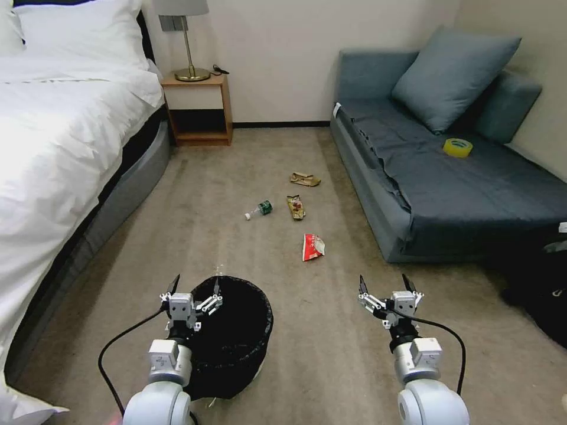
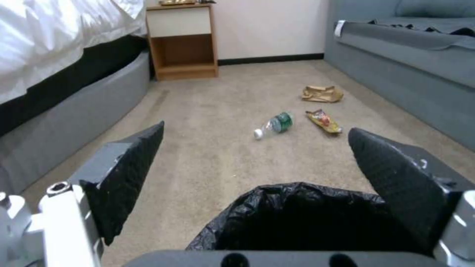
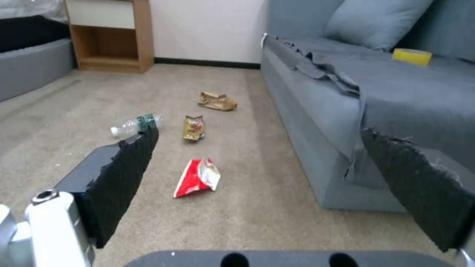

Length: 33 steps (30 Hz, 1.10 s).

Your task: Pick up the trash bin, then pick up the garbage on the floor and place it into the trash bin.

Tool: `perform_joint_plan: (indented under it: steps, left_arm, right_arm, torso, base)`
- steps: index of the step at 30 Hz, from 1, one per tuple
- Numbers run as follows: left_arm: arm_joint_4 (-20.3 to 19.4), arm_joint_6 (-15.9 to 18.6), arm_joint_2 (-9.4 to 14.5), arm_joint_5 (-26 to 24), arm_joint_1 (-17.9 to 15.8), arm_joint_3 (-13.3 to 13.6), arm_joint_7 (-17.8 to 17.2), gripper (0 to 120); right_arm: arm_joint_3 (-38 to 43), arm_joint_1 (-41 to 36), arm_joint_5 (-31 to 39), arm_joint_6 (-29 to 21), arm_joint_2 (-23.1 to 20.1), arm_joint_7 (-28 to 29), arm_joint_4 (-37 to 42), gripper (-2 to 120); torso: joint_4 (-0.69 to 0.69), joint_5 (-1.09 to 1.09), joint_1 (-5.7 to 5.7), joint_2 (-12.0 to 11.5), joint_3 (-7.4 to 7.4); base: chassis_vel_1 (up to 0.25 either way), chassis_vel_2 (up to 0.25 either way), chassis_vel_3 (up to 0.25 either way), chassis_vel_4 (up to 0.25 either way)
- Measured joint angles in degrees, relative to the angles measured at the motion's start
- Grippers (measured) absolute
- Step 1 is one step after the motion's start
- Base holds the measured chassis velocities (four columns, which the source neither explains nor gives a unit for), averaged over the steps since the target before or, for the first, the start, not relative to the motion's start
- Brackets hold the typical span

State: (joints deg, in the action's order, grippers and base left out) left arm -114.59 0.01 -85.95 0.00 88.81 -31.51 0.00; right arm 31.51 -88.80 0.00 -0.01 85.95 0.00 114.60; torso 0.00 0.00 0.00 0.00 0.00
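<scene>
round trash bin (image 1: 236, 336), crinkly glossy black liner.

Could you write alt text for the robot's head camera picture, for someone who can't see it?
Two open robot grippers reach over a carpeted bedroom floor: the left gripper above the black-lined trash bin, the right gripper over bare carpet. Ahead lie a red-and-white wrapper, brown-gold wrapper, small bottle and crumpled tan wrapper, between a bed and sofa.
</scene>
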Motion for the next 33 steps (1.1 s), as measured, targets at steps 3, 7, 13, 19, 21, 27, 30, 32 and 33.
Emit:
perform_joint_plan:
  steps: [3, 7, 13, 19, 21, 27, 30, 32, 33]
  left_arm:
    - [0.0, 0.0, 0.0, 0.0, 0.0, 0.0, 0.0, 100]
    - [0.0, 0.0, 0.0, 0.0, 0.0, 0.0, 0.0, 100]
    - [0.0, 0.0, 0.0, 0.0, 0.0, 0.0, 0.0, 100]
    - [0.0, 0.0, 0.0, 0.0, 0.0, 0.0, 0.0, 100]
    - [0.0, 0.0, 0.0, 0.0, 0.0, 0.0, 0.0, 100]
    - [0.0, 0.0, 0.0, 0.0, 0.0, 0.0, 0.0, 100]
    - [0.0, 0.0, 0.0, 0.0, 0.0, 0.0, 0.0, 100]
    - [0.0, 0.0, 0.0, 0.0, 0.0, 0.0, 0.0, 100]
    - [0.0, 0.0, 0.0, 0.0, 0.0, 0.0, 0.0, 100]
  right_arm:
    - [0.0, 0.0, 0.0, 0.0, 0.0, 0.0, 0.0, 100]
    - [0.0, 0.0, 0.0, 0.0, 0.0, 0.0, 0.0, 100]
    - [0.0, 0.0, 0.0, 0.0, 0.0, 0.0, 0.0, 100]
    - [0.0, 0.0, 0.0, 0.0, 0.0, 0.0, 0.0, 100]
    - [0.0, 0.0, 0.0, 0.0, 0.0, 0.0, 0.0, 100]
    - [0.0, 0.0, 0.0, 0.0, 0.0, 0.0, 0.0, 100]
    - [0.0, 0.0, 0.0, 0.0, 0.0, 0.0, 0.0, 100]
    - [0.0, 0.0, 0.0, 0.0, 0.0, 0.0, 0.0, 100]
    - [0.0, 0.0, 0.0, 0.0, 0.0, 0.0, 0.0, 100]
  torso:
    - [0.00, 0.00, 0.00, 0.0, 0.00]
    - [0.00, 0.00, 0.00, 0.0, 0.00]
    - [0.00, 0.00, 0.00, 0.0, 0.00]
    - [0.00, 0.00, 0.00, 0.0, 0.00]
    - [0.00, 0.00, 0.00, 0.0, 0.00]
    - [0.00, 0.00, 0.00, 0.0, 0.00]
    - [0.00, 0.00, 0.00, 0.0, 0.00]
    - [0.00, 0.00, 0.00, 0.0, 0.00]
    - [0.00, 0.00, 0.00, 0.0, 0.00]
  base:
    - [0.000, 0.000, 0.000, 0.000]
    - [0.000, 0.000, 0.000, 0.000]
    - [0.000, 0.000, 0.000, 0.000]
    - [0.000, 0.000, 0.000, 0.000]
    - [0.000, 0.000, 0.000, 0.000]
    - [0.000, 0.000, 0.000, 0.000]
    - [0.000, 0.000, 0.000, 0.000]
    - [0.000, 0.000, 0.000, 0.000]
    - [0.000, 0.000, 0.000, 0.000]
